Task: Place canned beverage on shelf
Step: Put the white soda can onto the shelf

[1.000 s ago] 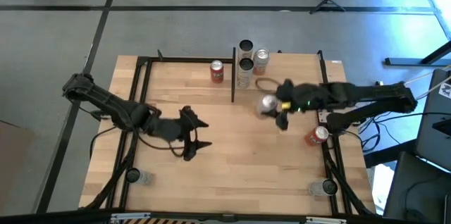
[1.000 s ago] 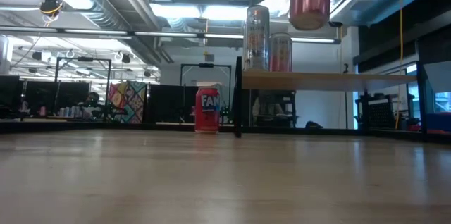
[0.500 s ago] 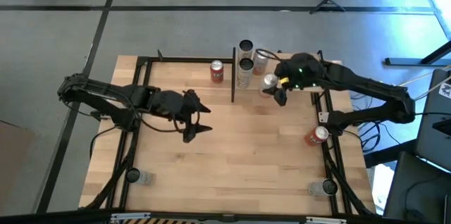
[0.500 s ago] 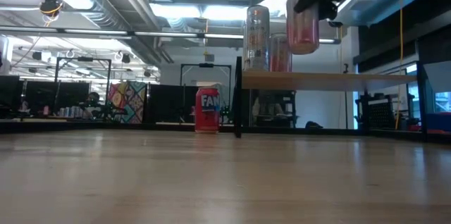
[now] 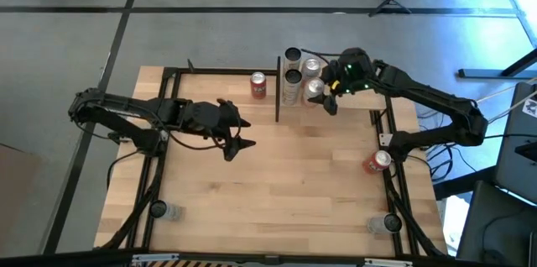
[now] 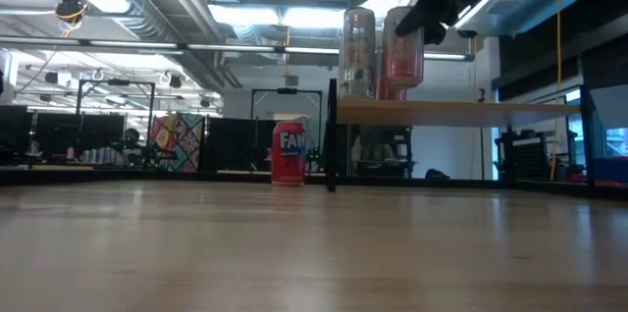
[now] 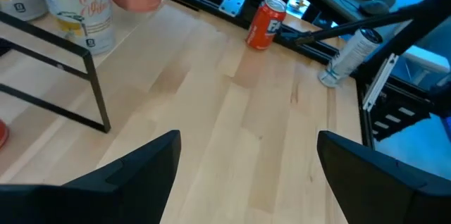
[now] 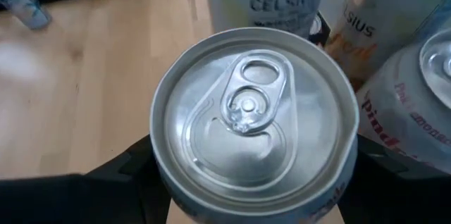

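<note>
My right gripper [image 5: 323, 97] is shut on a silver-topped pink can [image 8: 250, 122], which shows in the low view as the pink can [image 6: 402, 49] just above the shelf [image 6: 442, 111]. The shelf is a light-wood board on black posts at the far middle. Three cans stand on it, a tall Celsius can [image 6: 358, 52] among them. A red can [image 5: 258, 85] stands on the table left of the shelf. My left gripper [image 5: 243, 134] hangs open over the table's left middle, with nothing between its fingers. My right gripper pinches the can's side wall just under the top rim [image 8: 165, 185], one finger [image 8: 127, 178] on each opposite side. The fingers come slanting down from the table's right. The can hangs nearly upright, top up, its bottom clear of the shelf board.
Another red can [image 5: 377, 161] stands by the table's right rail, and it shows as the red can [image 7: 266, 21] in the left wrist view. Pale cans [image 5: 391, 224] stand at the near corners. A black frame rail [image 5: 168, 133] borders the tabletop. Bare wood lies between the arms.
My right gripper has carried the can toward the table's far edge, from over the open table to above the shelf beside the standing cans, sinking a little and rolling. My left gripper has swung toward the far edge, staying open.
</note>
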